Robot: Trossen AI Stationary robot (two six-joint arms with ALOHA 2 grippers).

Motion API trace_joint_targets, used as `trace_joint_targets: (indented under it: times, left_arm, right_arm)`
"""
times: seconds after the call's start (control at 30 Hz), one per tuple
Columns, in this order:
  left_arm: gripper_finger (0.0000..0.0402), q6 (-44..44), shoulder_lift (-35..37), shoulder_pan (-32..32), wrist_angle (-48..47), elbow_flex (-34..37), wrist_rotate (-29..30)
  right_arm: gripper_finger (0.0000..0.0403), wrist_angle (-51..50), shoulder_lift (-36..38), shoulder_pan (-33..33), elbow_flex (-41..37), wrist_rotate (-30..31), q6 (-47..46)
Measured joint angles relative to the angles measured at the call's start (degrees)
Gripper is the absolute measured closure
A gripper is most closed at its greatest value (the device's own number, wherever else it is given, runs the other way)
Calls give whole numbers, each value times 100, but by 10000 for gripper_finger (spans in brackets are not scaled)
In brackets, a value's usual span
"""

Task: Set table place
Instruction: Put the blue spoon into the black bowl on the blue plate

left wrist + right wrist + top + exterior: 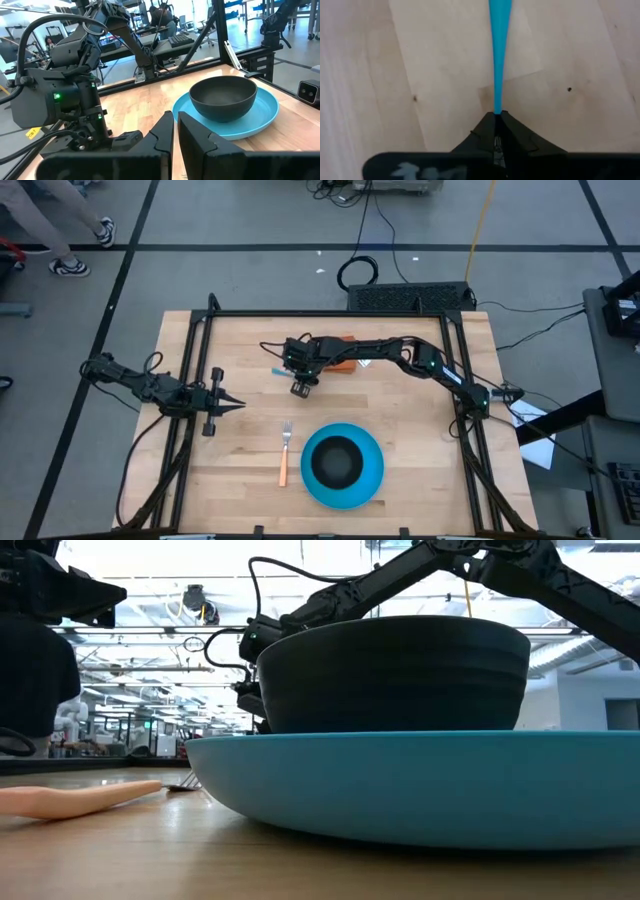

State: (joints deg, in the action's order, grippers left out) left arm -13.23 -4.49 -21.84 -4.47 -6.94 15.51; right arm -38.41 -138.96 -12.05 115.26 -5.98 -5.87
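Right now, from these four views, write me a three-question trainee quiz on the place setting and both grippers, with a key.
1. True or false: the black bowl sits on the blue plate.
2. What does the right gripper hold? A) the orange-handled fork B) the blue spoon handle C) the orange cloth
3. Fill in: the orange-handled fork lies on the table on the plate's ____ side in the high view.

Key
1. True; the left wrist view shows the bowl resting in the plate.
2. B; its fingers are shut on the blue spoon handle over the wood. The left gripper waits shut at the table's left, holding nothing.
3. Left.
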Motion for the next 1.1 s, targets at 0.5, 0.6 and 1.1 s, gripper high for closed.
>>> trace_joint_targets:
  times: [0.5,0.6,1.1]
  left_arm:
    - [371,0,1,2,-4,0,0]
    - [371,0,2,0,-7,0,0]
    - [371,24,0,2,-51,0,0]
  right_arm:
    - [401,294,417,219,400,-215,278]
    - [402,275,720,339,400,-179,396]
    - [402,-273,2433,1236,-55,161,815]
